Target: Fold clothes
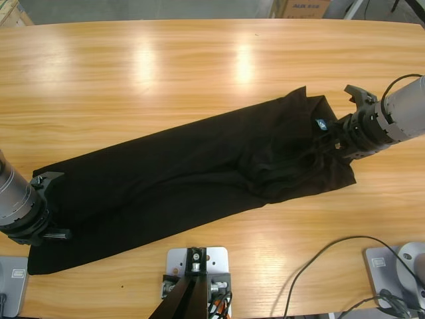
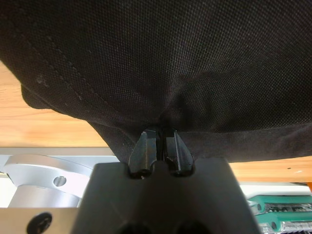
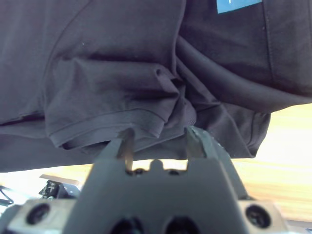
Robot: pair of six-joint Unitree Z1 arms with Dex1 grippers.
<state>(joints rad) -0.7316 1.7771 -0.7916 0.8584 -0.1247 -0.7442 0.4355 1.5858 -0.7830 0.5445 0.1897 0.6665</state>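
On wooden table [image 1: 166,73]: black polo shirt [image 1: 186,173] spread diagonally; cardboard boxes [image 1: 300,8] behind.

long wooden table [image 1: 166,73]; cardboard box [image 1: 297,8] beyond far edge.

Left hand [image 2: 161,141] pinched closed low; right hand [image 3: 158,141] spread apart.

No wording is showing legibly on the garment: the polo shirt's [image 1: 199,176] blue neck label [image 1: 322,123] is carrying only an unreadable white mark.
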